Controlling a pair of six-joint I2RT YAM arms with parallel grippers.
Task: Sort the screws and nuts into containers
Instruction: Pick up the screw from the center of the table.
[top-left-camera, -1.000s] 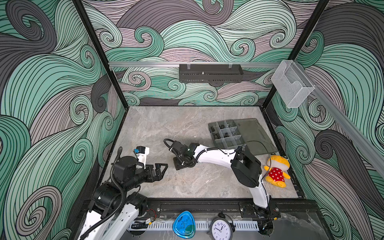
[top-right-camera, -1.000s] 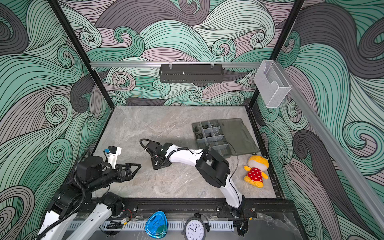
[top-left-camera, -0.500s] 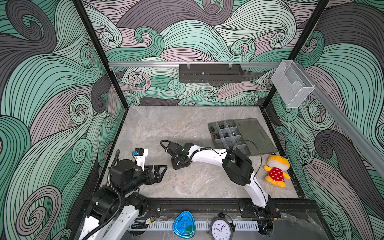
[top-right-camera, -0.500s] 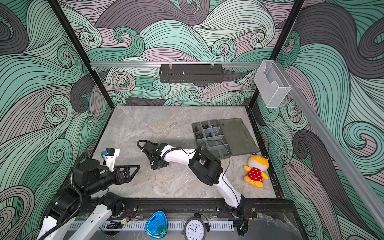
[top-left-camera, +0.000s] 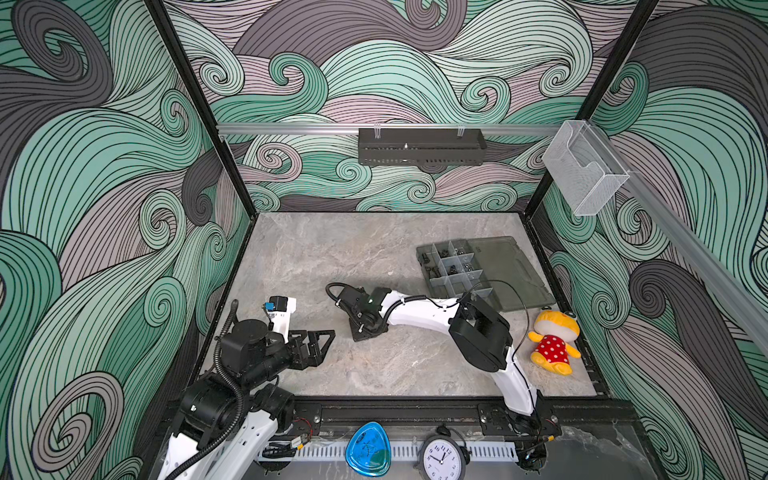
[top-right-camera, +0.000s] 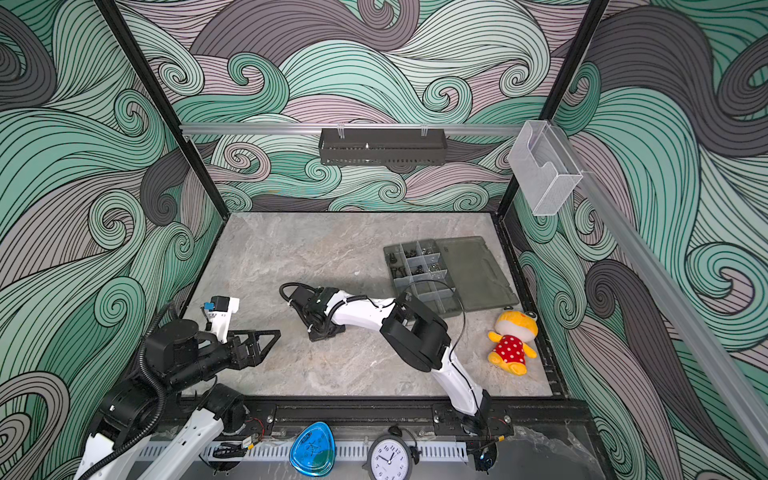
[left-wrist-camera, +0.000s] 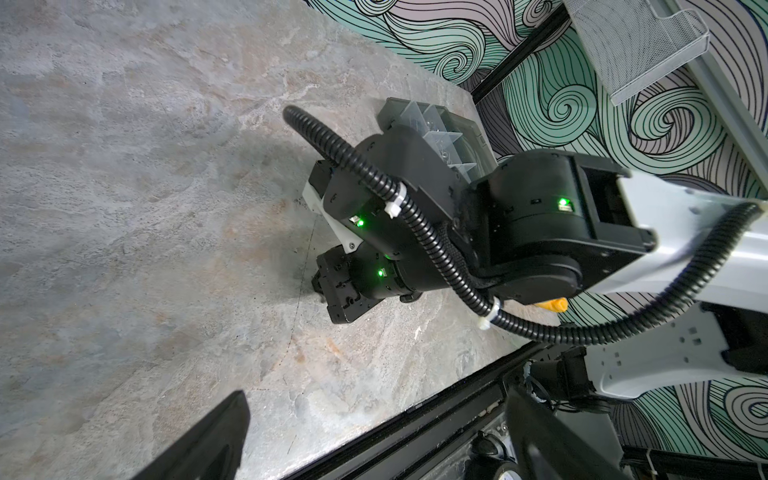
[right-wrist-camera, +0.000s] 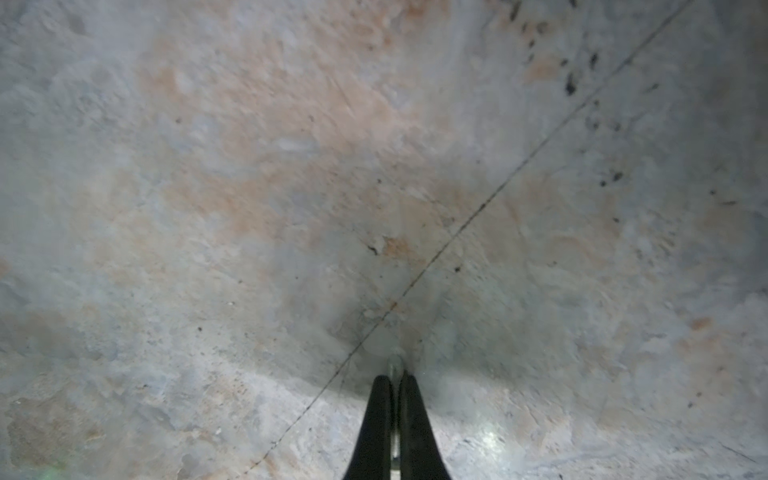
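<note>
Two hands work over the desk (top-left-camera: 332, 249). The right hand (right-wrist-camera: 395, 380) points tip-down near the desk's centre. Its fingers (right-wrist-camera: 376, 415) are squeezed almost together on a thin silver screw (right-wrist-camera: 394, 365) whose end pokes out just past the tips. The left hand (top-left-camera: 326, 345) hangs at about 8 o'clock, spread wide and holding nothing. The containers (top-left-camera: 451, 272) are compartments of one smoky-grey box at 2 o'clock, its lid (top-left-camera: 507, 270) laid flat beside them. Small fasteners (top-left-camera: 456, 264) lie in the far compartments.
</note>
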